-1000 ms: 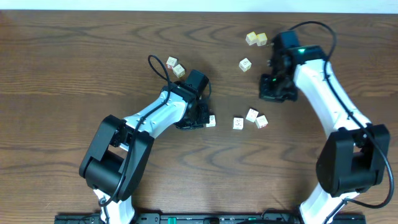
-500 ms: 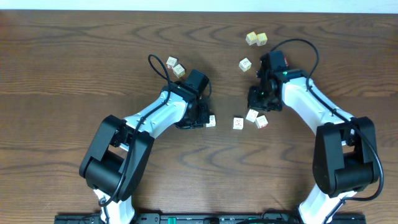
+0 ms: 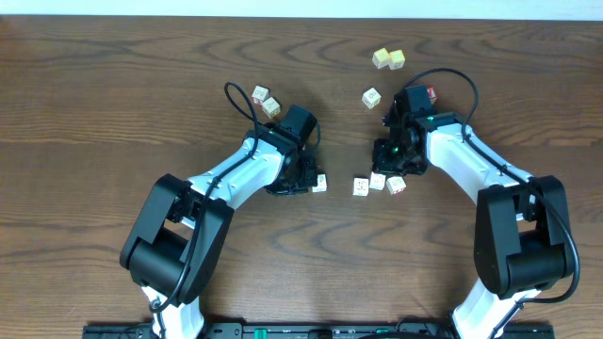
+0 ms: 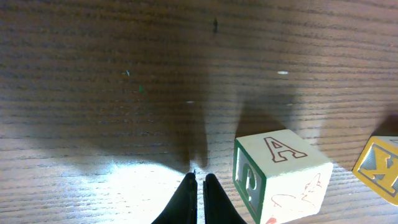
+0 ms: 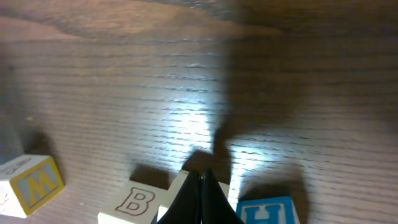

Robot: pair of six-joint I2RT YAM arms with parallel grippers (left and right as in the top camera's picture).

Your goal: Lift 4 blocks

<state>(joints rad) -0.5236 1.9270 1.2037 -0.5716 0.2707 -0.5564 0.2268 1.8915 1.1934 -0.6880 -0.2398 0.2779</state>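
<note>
The left pincer (image 4: 200, 186), pressed together and empty, sits low over the dark, grained wooden worktop (image 4: 124, 74). The A block (image 4: 280, 177) lies just beside its tips, to the right in the wrist view, not between them. The right pincer (image 5: 200, 183), also pressed shut on nothing, hangs over a row of three blocks (image 3: 377, 181) and is the nearer arm to them. The cubes are matte, square-edged printed wood, and all rest on the worktop.

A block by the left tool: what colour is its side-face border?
Green, framing the side face of the block; the left wrist view shows it best.
</note>
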